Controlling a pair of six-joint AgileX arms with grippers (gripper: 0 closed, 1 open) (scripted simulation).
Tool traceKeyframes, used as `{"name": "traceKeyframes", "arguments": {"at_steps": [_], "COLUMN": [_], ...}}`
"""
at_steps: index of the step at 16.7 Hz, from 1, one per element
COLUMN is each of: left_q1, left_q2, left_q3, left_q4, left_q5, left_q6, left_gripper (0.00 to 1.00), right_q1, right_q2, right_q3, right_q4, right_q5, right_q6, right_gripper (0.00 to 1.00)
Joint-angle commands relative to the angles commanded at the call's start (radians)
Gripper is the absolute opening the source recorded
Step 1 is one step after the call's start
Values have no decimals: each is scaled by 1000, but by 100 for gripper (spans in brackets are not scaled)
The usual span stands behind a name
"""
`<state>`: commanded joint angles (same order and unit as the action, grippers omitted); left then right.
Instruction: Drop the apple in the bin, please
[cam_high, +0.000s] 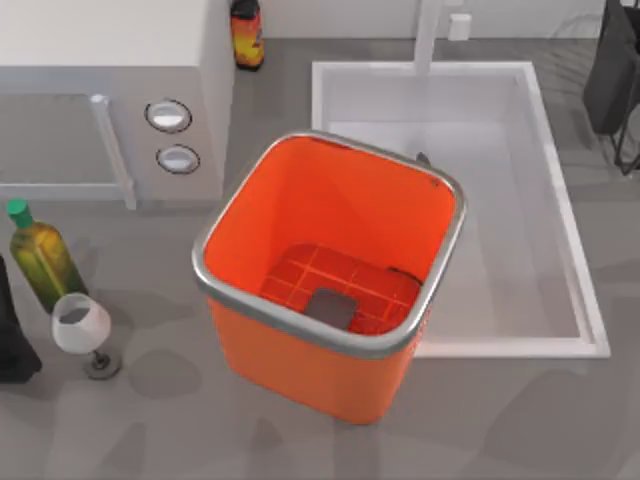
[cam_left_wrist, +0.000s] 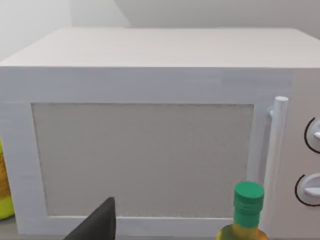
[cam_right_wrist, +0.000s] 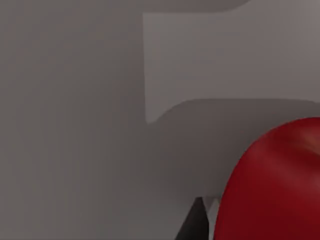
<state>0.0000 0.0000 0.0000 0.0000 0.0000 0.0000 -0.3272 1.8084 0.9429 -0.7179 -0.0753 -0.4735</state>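
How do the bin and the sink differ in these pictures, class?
The bin is orange with a silver rim; the sink is white. The bin stands on the counter with tall walls, turned at an angle; the sink is set into the counter, square to it. Both are open on top and roughly rectangular.

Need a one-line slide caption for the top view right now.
Empty orange bin beside the white sink, with microwave, oil bottle and wine glass at left.

White boxy microwave (cam_left_wrist: 150, 125) straight ahead of the left wrist camera, green-capped olive-oil bottle (cam_left_wrist: 246, 210) nearer.
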Motion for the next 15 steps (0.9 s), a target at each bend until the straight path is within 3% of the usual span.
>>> {"name": "traceKeyframes", "arguments": {"at_steps": [3,4,11,15], "left_q1": [0,0,0,0], "left_q2": [0,0,0,0], "left_q3": [0,0,0,0], "left_q4": [0,0,0,0], "left_q5": [0,0,0,0], "left_q6": [0,0,0,0], "left_gripper": [100,100,100,100], "right_q1": [0,0,0,-13], "right_q2": [0,0,0,-54], "right_q3": [0,0,0,7], "right_q4": [0,0,0,-47], "right_q5": [0,0,0,57], "right_q6": [0,0,0,-30], "right_gripper": [2,0,0,0]}}
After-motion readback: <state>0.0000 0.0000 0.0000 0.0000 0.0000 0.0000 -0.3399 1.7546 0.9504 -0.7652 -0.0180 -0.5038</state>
